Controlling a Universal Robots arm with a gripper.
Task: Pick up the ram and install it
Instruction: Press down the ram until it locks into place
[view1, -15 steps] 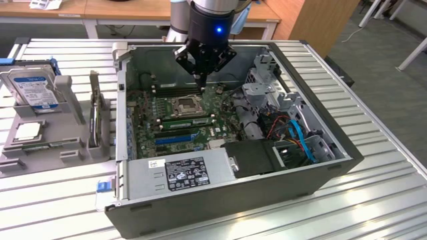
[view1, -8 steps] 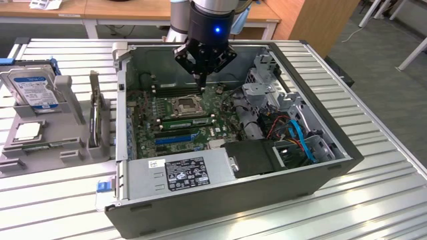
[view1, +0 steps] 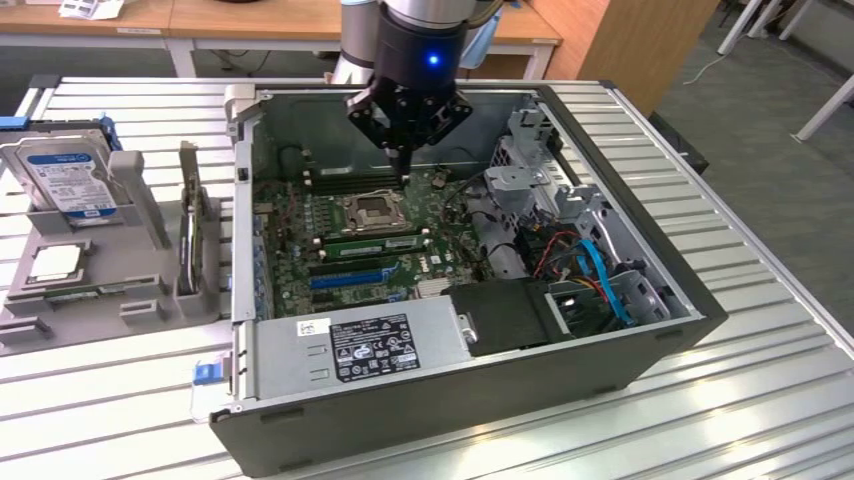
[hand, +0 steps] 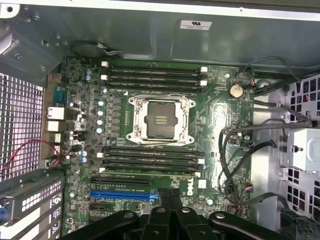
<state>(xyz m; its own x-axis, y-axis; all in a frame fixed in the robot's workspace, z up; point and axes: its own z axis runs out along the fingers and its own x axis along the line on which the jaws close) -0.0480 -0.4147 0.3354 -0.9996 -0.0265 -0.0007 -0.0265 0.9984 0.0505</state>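
My gripper (view1: 400, 168) hangs shut with nothing between its fingers, above the open computer case (view1: 641, 340). It is closer to the near row of memory slots (view1: 354, 180). In the wrist view its black fingers (hand: 163, 202) press together over the motherboard (hand: 210, 115). The dark memory slots (hand: 150, 159) run on both sides of the CPU socket (hand: 160, 120). A thin narrow board (view1: 188, 225) stands on edge in the grey holder (view1: 80, 300) at the exterior view's left. Seen edge-on, it looks like an expansion card, well apart from the gripper.
The holder also carries a silver hard drive with a blue label (view1: 67, 180) and a small square CPU chip (view1: 56, 262). Inside the case are a power supply (view1: 367, 345), a metal drive cage (view1: 534, 185) and loose cables (view1: 594, 275). The case stands on a slatted metal table (view1: 747, 400).
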